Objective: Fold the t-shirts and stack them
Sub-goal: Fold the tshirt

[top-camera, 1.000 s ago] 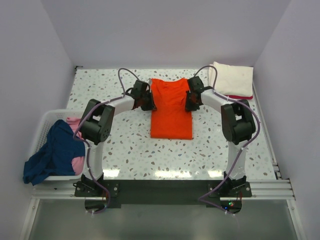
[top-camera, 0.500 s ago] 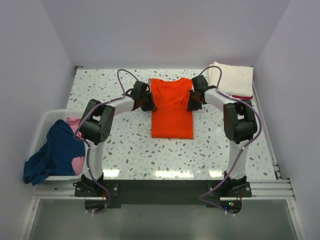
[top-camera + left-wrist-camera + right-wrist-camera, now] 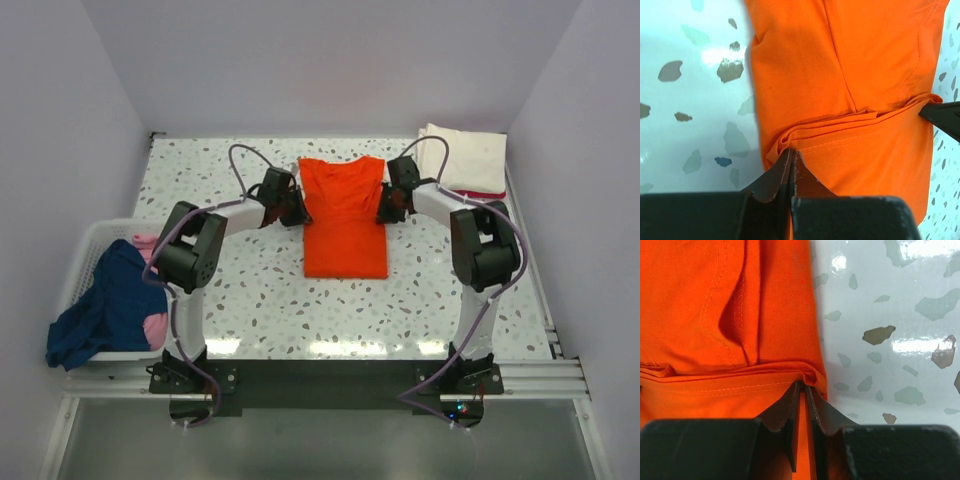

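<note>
The orange shirt [image 3: 344, 215] lies flat at the middle of a white table [image 3: 250, 290] speckled with grey and brown chips. The table is glossy enough to mirror lamps along its near edge. Plain pale walls [image 3: 330, 70] close it in on three sides.

The left gripper [image 3: 296, 205] pinches the orange shirt's left edge at a doubled-over fold. The right gripper [image 3: 384, 208] has its jaws narrow, with the right edge between them.

Beyond and to the right of the orange shirt, a folded cream shirt [image 3: 465, 158] rests on a red shirt [image 3: 478, 194]. Far to its left, a white basket [image 3: 100, 228] holds a navy shirt [image 3: 105, 305], which spills over the rim, and a pink shirt [image 3: 150, 245].
</note>
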Controlling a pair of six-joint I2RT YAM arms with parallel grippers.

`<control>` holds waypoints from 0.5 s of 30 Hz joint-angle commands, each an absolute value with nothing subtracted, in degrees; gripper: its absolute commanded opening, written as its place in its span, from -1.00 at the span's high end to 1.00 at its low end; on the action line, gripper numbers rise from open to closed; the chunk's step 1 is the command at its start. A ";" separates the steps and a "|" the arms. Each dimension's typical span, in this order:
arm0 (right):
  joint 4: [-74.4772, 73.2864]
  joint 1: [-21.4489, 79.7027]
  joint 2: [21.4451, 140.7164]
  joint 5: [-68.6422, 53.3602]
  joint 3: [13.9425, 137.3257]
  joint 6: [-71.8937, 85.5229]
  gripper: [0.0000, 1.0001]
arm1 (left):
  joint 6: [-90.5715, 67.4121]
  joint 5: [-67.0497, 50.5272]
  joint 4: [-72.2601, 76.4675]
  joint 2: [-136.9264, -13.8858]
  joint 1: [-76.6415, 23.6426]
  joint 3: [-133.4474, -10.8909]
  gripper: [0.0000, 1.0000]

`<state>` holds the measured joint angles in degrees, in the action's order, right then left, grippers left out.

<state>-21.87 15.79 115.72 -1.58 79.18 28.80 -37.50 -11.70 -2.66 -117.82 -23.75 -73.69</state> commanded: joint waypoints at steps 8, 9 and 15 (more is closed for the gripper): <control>-21.28 15.03 111.19 -2.02 66.64 29.88 0.76 | -38.58 -9.67 -2.64 -112.77 -23.47 -63.29 1.00; -20.83 15.20 110.57 -2.37 65.84 29.97 0.77 | -38.93 -9.67 -2.46 -111.63 -23.64 -61.80 1.00; -18.55 17.22 106.71 -3.60 59.69 30.94 0.77 | -39.72 -9.49 -0.97 -106.97 -24.35 -55.65 1.00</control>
<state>-13.61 16.34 106.78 -5.21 64.27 31.05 -39.94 -11.97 2.74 -109.10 -24.38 -59.75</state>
